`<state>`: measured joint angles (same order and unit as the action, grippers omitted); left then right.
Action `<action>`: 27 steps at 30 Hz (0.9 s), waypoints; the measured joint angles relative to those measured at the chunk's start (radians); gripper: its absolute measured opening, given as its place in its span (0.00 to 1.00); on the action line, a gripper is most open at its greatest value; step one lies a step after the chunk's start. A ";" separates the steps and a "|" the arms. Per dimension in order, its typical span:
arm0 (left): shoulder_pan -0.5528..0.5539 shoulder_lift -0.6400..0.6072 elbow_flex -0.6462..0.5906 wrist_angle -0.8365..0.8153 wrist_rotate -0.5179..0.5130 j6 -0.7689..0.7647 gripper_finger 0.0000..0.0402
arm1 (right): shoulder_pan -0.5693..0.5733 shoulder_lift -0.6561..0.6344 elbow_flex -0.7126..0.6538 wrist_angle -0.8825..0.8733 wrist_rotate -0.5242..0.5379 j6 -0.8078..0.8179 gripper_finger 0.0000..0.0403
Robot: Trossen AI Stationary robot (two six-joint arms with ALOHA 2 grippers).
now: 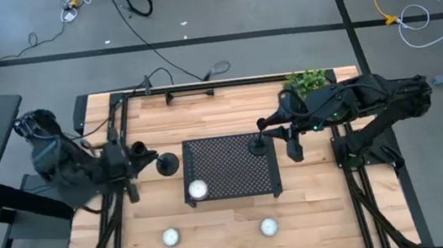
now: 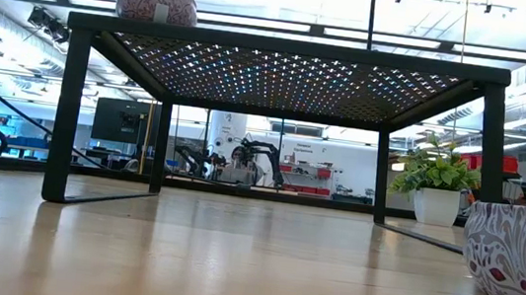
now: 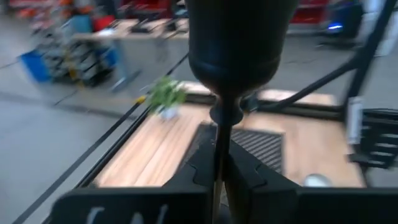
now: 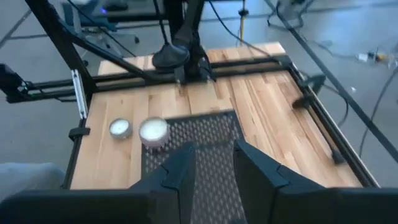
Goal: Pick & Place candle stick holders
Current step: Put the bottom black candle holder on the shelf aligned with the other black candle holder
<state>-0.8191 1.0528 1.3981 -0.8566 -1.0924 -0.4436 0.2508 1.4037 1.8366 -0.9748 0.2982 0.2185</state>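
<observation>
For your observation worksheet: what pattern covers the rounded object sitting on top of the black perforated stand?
The rounded object has a dark red leaf print on white, clearest in the low view.

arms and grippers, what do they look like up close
Both arms are dark, nearly black, built of chunky jointed segments. The right arm shows small green lights near its wrist. The right gripper has two flat, angular black fingers; the left gripper has matching ones.

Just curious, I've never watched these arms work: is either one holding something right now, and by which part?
Left gripper holds a candle stick holder by its thin stem, just under the cup. The right gripper holds nothing.
</observation>
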 joint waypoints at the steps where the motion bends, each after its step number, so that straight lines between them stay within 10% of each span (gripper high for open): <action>1: 0.004 0.000 0.015 0.042 0.026 0.059 0.04 | 0.000 0.010 0.000 0.030 0.000 -0.014 0.27; 9: 0.080 0.001 0.049 0.354 0.197 0.392 0.04 | 0.000 0.086 0.000 0.300 -0.030 -0.147 0.27; 27: 0.376 0.104 0.049 0.569 0.686 0.463 0.04 | -0.026 0.217 0.000 0.574 -0.037 -0.258 0.27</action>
<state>-0.4428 1.1568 1.4467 -0.2877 -0.4065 0.0190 0.2253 1.6207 1.8366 -0.4007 0.2611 -0.0397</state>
